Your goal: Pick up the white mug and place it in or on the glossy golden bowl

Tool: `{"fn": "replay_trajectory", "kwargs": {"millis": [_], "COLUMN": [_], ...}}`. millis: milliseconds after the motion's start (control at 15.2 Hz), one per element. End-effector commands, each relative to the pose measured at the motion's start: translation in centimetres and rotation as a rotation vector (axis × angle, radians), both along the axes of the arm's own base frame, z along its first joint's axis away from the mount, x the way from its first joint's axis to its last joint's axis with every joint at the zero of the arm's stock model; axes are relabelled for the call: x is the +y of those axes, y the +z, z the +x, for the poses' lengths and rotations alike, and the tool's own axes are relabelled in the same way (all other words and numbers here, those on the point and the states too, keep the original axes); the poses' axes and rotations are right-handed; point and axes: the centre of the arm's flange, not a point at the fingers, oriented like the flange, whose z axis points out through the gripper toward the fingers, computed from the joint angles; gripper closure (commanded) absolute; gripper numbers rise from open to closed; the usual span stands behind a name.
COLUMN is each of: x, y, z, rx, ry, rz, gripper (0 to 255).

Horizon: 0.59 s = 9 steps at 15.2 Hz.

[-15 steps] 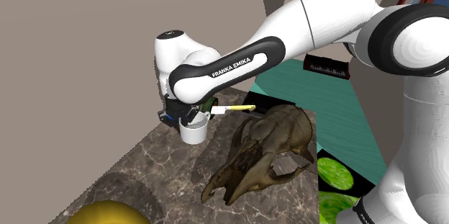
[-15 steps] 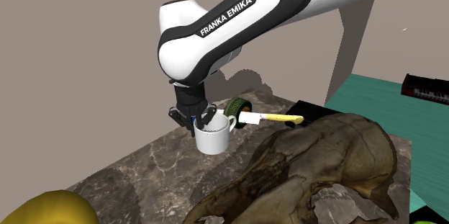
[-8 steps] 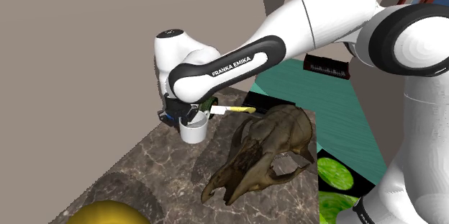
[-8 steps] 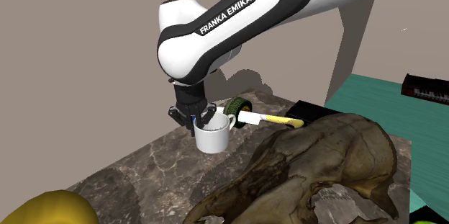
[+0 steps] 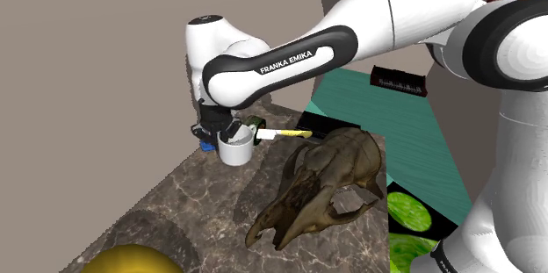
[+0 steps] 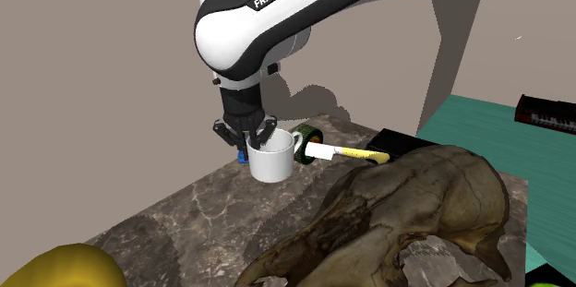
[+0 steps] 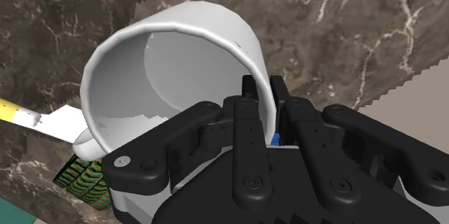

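Hanging from the gripper (image 6: 249, 141), the white mug (image 6: 273, 163) sits at the far end of the marble table (image 6: 175, 211), apparently just off the surface. In the wrist view the mug (image 7: 180, 50) tilts, mouth toward the camera, inside bare. Fingers clenched on its rim wall: one finger (image 7: 249, 114) inside, the other outside. Handle points toward the knife (image 6: 346, 152).

Knife: white blade, yellow handle, lying just beside the mug on the second exterior view's right. Green tyre (image 6: 306, 136) stands between mug and knife, behind both. Small blue object (image 6: 242, 156) under the gripper, partly hidden; cannot tell what it is.

Large brown skull (image 5: 325, 183) lies on the table near the mug, toward the stand. Golden bowl (image 5: 132, 261) is at the shoulder view's bottom edge, well apart from the mug (image 5: 235, 151). Teal floor (image 5: 378, 113) lies beyond the table.
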Motion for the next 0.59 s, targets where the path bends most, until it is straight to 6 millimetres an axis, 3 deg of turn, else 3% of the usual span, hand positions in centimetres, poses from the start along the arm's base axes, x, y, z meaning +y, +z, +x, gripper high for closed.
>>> {"fn": "replay_trajectory", "kwargs": {"millis": [0,528], "x": [-0.1,-0.1], "y": [1.0,5.3], "z": [-0.1,-0.1], "rx": [0.0,0.0], "ry": [0.0,0.0], "rz": [0.0,0.0], "gripper": [255,255]}}
